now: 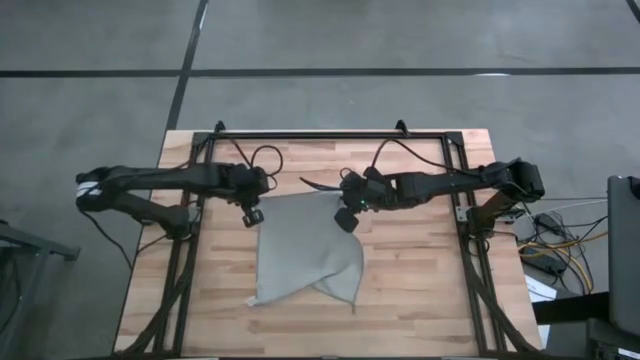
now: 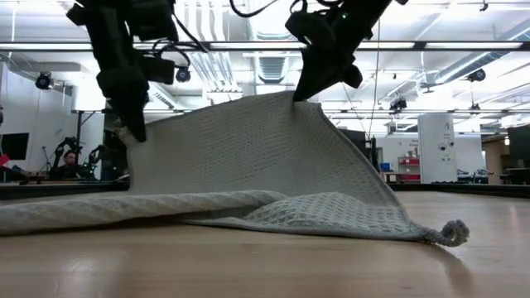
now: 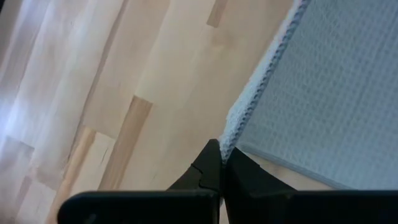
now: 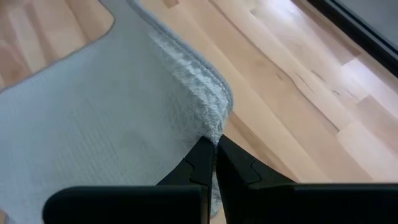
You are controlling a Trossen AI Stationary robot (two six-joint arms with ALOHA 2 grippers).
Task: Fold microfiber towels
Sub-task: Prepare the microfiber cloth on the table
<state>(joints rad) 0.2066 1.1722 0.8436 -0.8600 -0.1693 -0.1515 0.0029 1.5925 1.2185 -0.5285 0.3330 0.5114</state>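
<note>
As the table (image 1: 420, 290) is being looked down on from above, one microfiber towel (image 1: 305, 250) is being seen on the wood, with two dark arms meeting it. One far corner is being pinched in the closed left gripper (image 1: 254, 216) and the other in the closed right gripper (image 1: 345, 220), while the rest is being left spread away from both, ending in a folded point.

At table height, the one towel (image 2: 248, 157) is being held up like a tent beneath the left gripper (image 2: 132, 132) and right gripper (image 2: 300, 95), its lower part being left on the wood.

Past the left wrist, a stitched towel edge (image 3: 261, 87) is being clamped between two fingers (image 3: 205, 171).

Past the right wrist, a bunched towel corner (image 4: 193, 87) is being gripped by two fingers (image 4: 200, 163).
</note>
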